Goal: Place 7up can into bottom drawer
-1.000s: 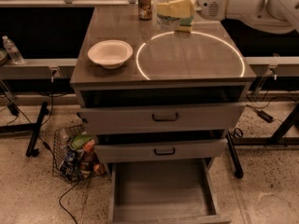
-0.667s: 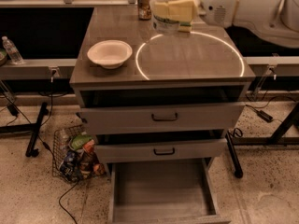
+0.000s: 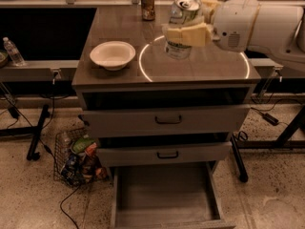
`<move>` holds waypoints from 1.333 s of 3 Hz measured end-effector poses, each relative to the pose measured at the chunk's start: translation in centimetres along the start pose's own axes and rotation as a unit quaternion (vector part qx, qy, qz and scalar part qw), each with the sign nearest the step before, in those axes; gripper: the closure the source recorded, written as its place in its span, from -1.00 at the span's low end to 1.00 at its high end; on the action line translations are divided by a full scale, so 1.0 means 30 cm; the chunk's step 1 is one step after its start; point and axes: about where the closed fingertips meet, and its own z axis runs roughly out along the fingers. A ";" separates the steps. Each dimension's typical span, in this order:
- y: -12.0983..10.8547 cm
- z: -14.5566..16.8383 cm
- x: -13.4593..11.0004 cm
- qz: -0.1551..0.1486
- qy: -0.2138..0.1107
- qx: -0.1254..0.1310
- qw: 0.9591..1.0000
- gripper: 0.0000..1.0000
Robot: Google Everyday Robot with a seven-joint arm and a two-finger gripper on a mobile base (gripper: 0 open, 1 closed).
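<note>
Pale whitish-green 7up can with silver top [image 3: 181, 15]: pinched around its middle by the cream-padded hand [image 3: 183, 26] of a white arm, high above and behind the wide grey bottom drawer [image 3: 164, 197]. Tilted a little, and apparently lifted off the grey-brown counter [image 3: 209, 70] topping the cabinet over that drawer. Drawer itself pulled fully out at floor level, bare inside, ready to receive.

Directly over the drawer's rear: a top grey drawer [image 3: 167, 120] and a middle grey drawer [image 3: 167, 154], each with a black handle, each slightly ajar. Up and to the left of the bottom drawer, a round white bowl [image 3: 112, 55]. Further back above it, a darker brown-red can [image 3: 148, 4]. Just left of the drawer, on the floor, a wire basket of packets [image 3: 78, 159].

Likely trouble from here:
- Clipping the two ajar fronts on the way down, knocking the can askew between the pads.
- Letting go too high above the drawer, leaving the can to bounce, topple and roll against the low walls.
- Slipping out of a mid-body pinch if swung down fast
</note>
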 end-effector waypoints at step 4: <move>0.346 -0.433 0.623 0.070 0.103 -0.093 0.988 1.00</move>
